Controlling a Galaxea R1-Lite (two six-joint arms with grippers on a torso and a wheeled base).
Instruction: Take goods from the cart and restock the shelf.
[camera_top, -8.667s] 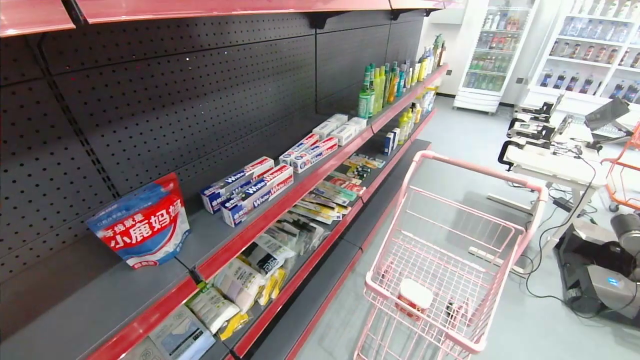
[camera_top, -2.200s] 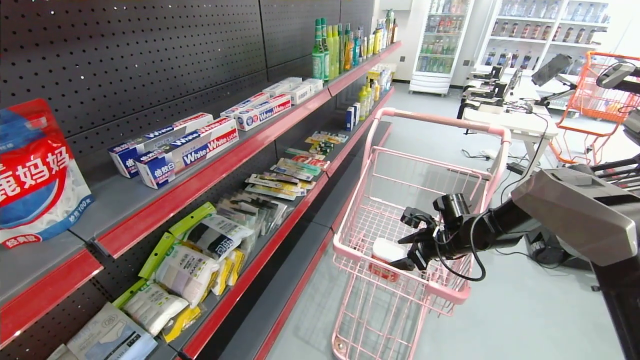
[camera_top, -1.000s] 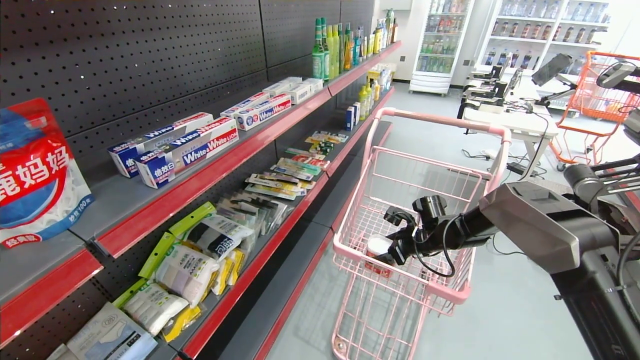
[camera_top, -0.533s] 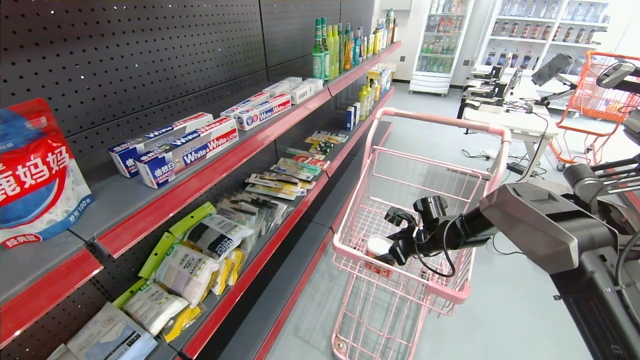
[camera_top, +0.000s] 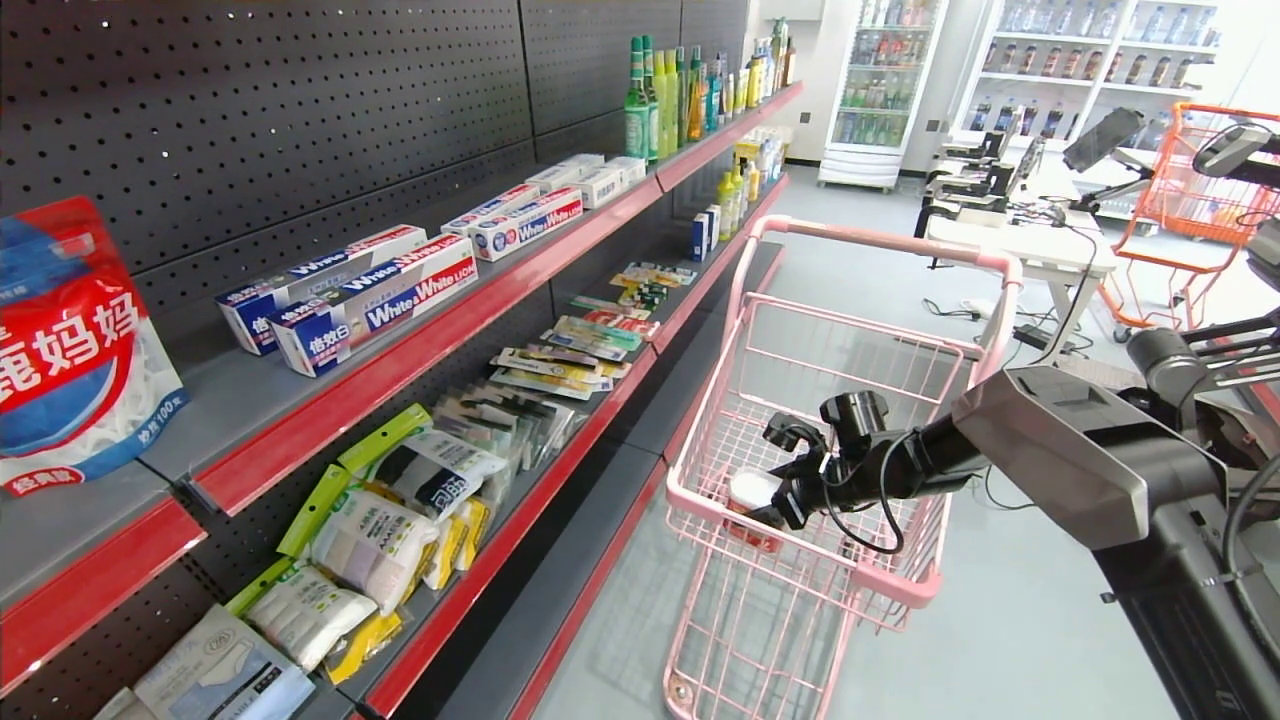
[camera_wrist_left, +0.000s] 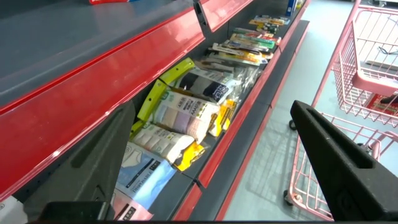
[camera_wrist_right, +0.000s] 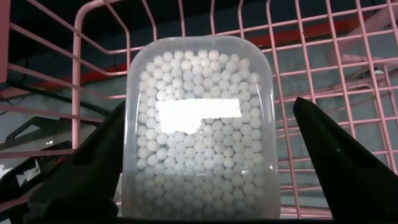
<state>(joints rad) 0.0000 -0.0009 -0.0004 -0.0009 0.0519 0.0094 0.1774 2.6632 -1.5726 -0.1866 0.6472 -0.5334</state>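
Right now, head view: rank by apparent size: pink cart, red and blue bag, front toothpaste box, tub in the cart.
1. pink cart
2. red and blue bag, nearest the camera and cut by the edge
3. front toothpaste box
4. tub, partly hidden

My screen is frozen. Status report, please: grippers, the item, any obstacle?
Right gripper open, fingers astride the tub in the cart. Left gripper open, empty, by the shelf. Cart wires close beside the tub.
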